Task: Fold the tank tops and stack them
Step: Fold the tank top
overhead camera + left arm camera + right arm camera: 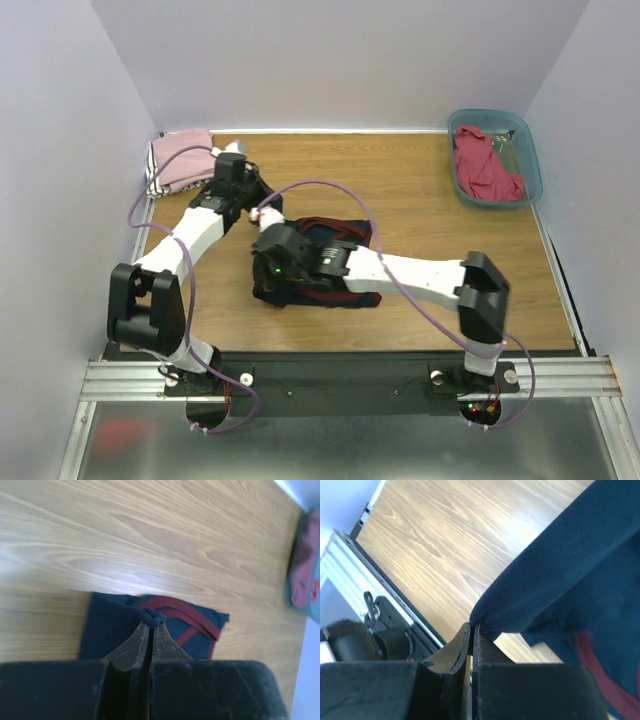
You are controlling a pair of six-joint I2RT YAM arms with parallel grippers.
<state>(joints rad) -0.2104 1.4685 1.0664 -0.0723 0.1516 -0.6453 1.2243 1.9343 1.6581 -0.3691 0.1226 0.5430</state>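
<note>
Navy jersey (335, 232) with maroon trim lies mid-frame on the wooden counter (420, 190), long axis left to right. Both pincers grip its left edge. The left pincer (151, 621) pinches a bunched nub at the upper corner and the right pincer (474, 628) clamps the lower. The cloth spreads rightward from both, so the fold likely goes that way.

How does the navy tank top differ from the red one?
The navy tank top lies on the table, pinched by the left hand and right hand; the red top sits crumpled in the teal bin, untouched. The navy tank top has maroon trim; the red top looks plain. Both are soft cloth.
</note>
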